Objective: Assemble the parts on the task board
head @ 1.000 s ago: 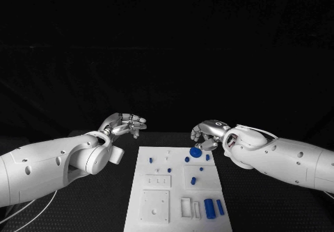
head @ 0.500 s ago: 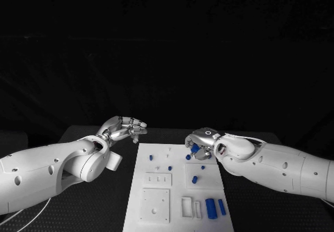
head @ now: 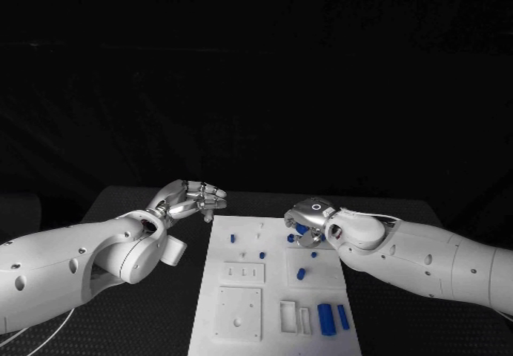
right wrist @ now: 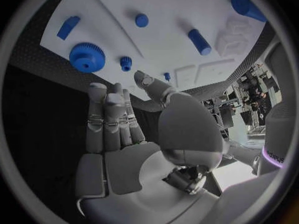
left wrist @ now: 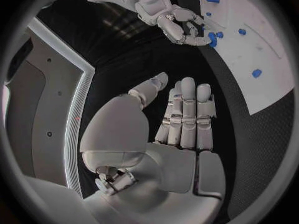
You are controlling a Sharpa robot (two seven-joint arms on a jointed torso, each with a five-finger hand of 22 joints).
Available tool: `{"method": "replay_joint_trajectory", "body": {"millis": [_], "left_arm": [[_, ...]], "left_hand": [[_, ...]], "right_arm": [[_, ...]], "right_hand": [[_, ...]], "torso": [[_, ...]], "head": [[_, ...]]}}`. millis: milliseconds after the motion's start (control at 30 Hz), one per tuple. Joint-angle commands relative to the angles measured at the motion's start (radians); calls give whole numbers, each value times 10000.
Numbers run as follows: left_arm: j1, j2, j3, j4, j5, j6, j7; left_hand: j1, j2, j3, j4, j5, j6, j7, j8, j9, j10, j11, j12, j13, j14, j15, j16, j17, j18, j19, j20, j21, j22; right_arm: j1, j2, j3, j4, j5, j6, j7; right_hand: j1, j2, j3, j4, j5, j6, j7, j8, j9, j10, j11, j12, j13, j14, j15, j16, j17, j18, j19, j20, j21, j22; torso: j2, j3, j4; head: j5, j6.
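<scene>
Just beyond our right hand [right wrist: 134, 149] fingertips sits the blue gear [right wrist: 87, 57] on the task board [right wrist: 181, 5]; both hands, left hand [left wrist: 168, 134] too, are open and hold nothing, so the gear seems still to be picked up.

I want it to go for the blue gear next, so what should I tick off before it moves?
1. Right hand free of parts: ok, it holds nothing.
2. Gear lying flat on the white board: ok.
3. Left hand out of the way: ok, it holds nothing and is beside the board.
4. Right hand's fingers touching the gear: cannot tell.
</scene>
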Motion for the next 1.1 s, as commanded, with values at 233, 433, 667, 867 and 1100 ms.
{"method": "replay_joint_trajectory", "body": {"millis": [233,433,667,867,1100], "left_arm": [[18,13,14,92,-67,181,151],[19,2,14,129,-61,192,141],[18,8,14,111,-11,195,136],[18,11,14,83,2,210,122],[18,19,14,56,39,237,102]], "left_hand": [[-139,-39,26,52,26,-70,12,-61,-18,-119,12,-93,-22,12,51,67,-27,401,-52,23,73,164],[-157,-37,28,67,24,-71,14,-69,-20,-136,18,-100,-26,11,56,72,-32,407,-54,29,80,161],[-174,-37,28,82,22,-72,16,-76,-21,-147,21,-101,-29,19,59,83,-35,414,-54,34,88,159],[-187,-42,28,92,20,-75,20,-83,-23,-154,22,-101,-30,25,60,92,-36,419,-53,36,96,158],[-196,-46,30,101,19,-79,23,-91,-25,-162,22,-101,-32,40,59,109,-36,427,-52,38,105,157]], "right_arm": [[-73,152,6,-236,-480,37,-159],[-133,263,6,-361,-496,100,-127],[-173,299,5,-467,-572,179,-129],[-174,285,4,-478,-614,309,-121],[-174,264,4,-524,-703,445,-155]], "right_hand": [[-7,-157,113,71,-53,-21,-29,-47,-19,-55,33,-26,-49,-68,27,79,-68,459,60,-169,84,212],[14,-137,175,111,-91,18,-43,-35,-18,-17,24,-4,-62,-81,20,115,-114,459,47,-168,105,210],[22,-115,225,144,-121,86,-63,-10,-10,83,-3,31,-63,-98,-6,164,-176,459,26,-162,134,209],[15,-88,248,160,-129,189,-85,31,6,224,-47,71,-48,-114,-49,217,-243,459,10,-160,169,208],[19,-49,268,155,-133,278,-110,65,22,343,-87,97,-31,-128,-87,262,-304,459,-5,-160,196,204]], "torso": [[163,-55,68],[265,-87,117],[374,-150,259],[438,-181,262],[514,-194,248]], "head": [[-31,37],[-50,29],[-179,32],[-198,26],[-185,65]]}}
